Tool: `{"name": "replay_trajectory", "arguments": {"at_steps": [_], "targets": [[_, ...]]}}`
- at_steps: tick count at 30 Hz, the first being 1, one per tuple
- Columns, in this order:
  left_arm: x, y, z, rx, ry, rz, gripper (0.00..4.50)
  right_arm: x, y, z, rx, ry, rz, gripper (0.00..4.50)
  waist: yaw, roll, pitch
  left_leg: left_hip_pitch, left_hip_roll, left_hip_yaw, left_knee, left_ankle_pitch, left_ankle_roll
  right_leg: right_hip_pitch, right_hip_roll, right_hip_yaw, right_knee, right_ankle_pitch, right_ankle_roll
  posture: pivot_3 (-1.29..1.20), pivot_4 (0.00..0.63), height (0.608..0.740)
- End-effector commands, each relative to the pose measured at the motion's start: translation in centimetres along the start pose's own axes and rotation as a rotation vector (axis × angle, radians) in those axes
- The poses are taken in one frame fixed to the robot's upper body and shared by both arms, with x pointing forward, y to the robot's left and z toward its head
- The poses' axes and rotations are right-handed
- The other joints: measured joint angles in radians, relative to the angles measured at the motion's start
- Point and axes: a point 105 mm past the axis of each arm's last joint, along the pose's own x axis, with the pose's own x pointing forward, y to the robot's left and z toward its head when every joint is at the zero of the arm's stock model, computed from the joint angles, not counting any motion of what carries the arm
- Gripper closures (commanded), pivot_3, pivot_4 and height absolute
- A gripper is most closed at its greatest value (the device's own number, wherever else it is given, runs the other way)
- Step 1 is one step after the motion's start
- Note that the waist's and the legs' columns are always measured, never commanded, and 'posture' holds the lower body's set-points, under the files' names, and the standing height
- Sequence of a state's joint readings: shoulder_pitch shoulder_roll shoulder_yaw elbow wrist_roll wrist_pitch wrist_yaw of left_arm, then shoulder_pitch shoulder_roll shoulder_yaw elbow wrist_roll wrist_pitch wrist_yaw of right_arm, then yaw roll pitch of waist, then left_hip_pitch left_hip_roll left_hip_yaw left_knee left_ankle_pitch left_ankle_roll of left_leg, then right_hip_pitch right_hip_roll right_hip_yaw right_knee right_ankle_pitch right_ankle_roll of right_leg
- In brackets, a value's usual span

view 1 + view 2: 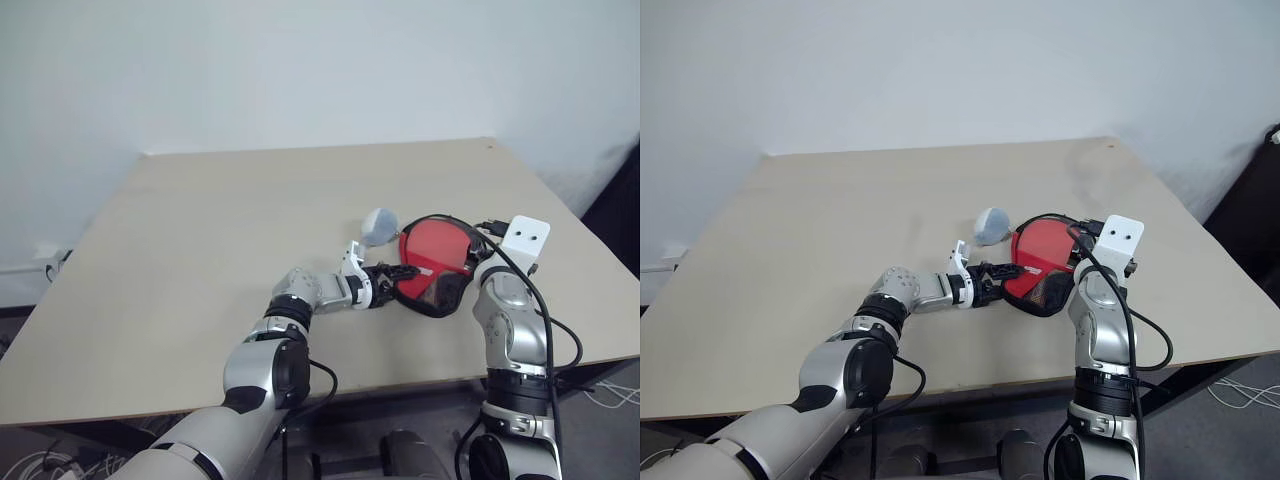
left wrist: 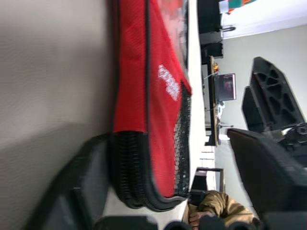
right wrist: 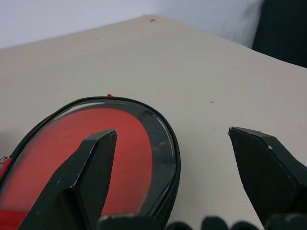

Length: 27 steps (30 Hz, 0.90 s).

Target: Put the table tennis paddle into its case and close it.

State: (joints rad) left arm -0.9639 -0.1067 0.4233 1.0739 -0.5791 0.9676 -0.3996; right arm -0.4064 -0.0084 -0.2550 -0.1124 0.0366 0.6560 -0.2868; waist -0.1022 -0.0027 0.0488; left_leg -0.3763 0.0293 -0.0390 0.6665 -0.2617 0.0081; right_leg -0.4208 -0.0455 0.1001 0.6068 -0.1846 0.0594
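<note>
Left pincer (image 1: 400,272) at centre of the left eye view, fingers spread either side of the near rim of the case (image 1: 437,262); in the left wrist view one black finger (image 2: 268,165) on the right, the other on the lower left, zipper rim of the case (image 2: 129,177) between them, not clearly clamped. Cannot tell from the eye views whether the tips touch the fabric. Forearm reaching low and nearly level from the lower left toward the centre right.

Right pincer (image 3: 177,179) spread wide in the right wrist view, one finger (image 3: 84,179) over the clear window of the case (image 3: 158,139), the other over bare bench (image 3: 206,67); holding nothing. In the eye views hidden behind the white wrist block (image 1: 524,240), arm rising upright from the lower right edge.

Table tennis paddle (image 3: 62,143) seen as red face through the window, inside the case; handle not visible in any view. Left wrist view adds red panel with white print and black mesh. Zipper state hard to make out.

Case lying flat right of centre on the bench (image 1: 220,230). Small grey-white lump (image 1: 380,225) just beside its upper left edge, contact unclear.
</note>
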Motion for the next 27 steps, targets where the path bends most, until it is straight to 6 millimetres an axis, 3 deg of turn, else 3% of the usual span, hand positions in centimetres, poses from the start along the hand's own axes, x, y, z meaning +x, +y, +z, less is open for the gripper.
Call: {"name": "replay_trajectory", "arguments": {"at_steps": [1,9,11,19,27], "targets": [[0.2,-1.4,0.6,0.026,-0.011,-0.036,1.95,-0.2,0.0,2.1,0.012,-0.08,-0.004,0.45,0.0,0.0,0.0,0.0,0.0,0.0,-0.001,0.0,0.0,-0.001,0.0,0.0,0.0,0.0,0.0,0.0,0.0,0.74],[0.0,-1.4,0.8,0.022,-0.02,-0.045,4.14,0.0,0.2,2.1,0.01,-0.081,0.001,0.45,0.0,0.0,0.0,0.0,0.0,0.0,-0.002,0.0,0.0,-0.001,0.0,0.0,0.0,0.0,0.0,0.0,0.0,0.74],[0.0,-1.4,0.9,0.021,-0.023,-0.046,4.39,0.0,0.2,2.2,0.01,-0.081,0.002,0.45,-0.001,0.0,0.0,0.0,0.0,0.0,-0.002,0.0,0.0,-0.001,0.0,0.0,0.0,0.0,0.0,0.0,0.0,0.74],[-0.5,-1.7,1.2,0.025,-0.024,-0.071,4.49,0.0,0.3,2.1,0.008,-0.08,0.005,0.45,-0.002,0.0,0.0,0.0,0.0,0.0,-0.002,0.0,0.0,-0.002,0.0,0.0,0.0,0.0,0.0,0.0,0.0,0.74],[-3.2,-1.3,2.4,0.058,-0.027,-0.115,4.49,0.0,0.3,2.1,0.006,-0.078,0.007,0.45,-0.007,0.0,0.0,0.0,0.0,0.0,-0.004,0.0,0.0,-0.003,0.0,0.001,0.0,0.0,0.0,0.0,0.0,0.74]]}}
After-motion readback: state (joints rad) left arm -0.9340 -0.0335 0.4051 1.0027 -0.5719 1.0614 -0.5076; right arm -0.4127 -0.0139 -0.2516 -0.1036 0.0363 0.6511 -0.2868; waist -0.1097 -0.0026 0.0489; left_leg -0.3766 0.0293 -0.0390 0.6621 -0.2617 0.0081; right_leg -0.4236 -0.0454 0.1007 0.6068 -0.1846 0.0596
